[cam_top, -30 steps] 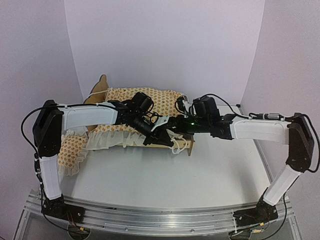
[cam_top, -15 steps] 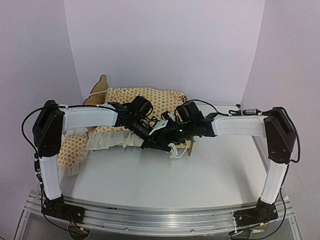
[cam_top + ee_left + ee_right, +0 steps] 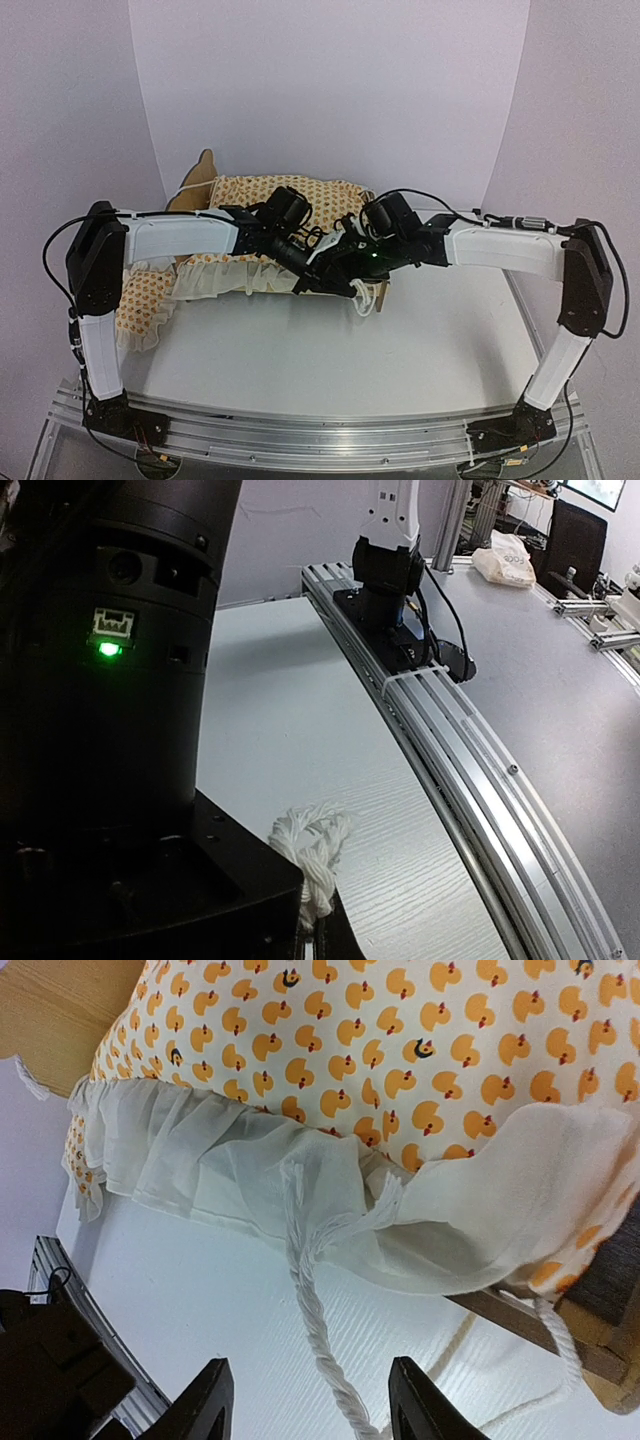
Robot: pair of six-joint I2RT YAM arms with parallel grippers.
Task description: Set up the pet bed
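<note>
Right gripper (image 3: 310,1412) fingers apart, white cord (image 3: 300,1295) between — left gripper (image 3: 308,268) closed, by bedding (image 3: 400,1040).

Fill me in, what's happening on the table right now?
Both arms are reaching in at the near foot-end corner of the pet bed, which sits on the table with its duck-print ruffled bedding draped over the frame. The right fingers are open, one on each side of a white cord hanging from the ruffle, not gripping it. The left fingers are shut right beside them. Whether they pinch the cord can't be told.
</note>
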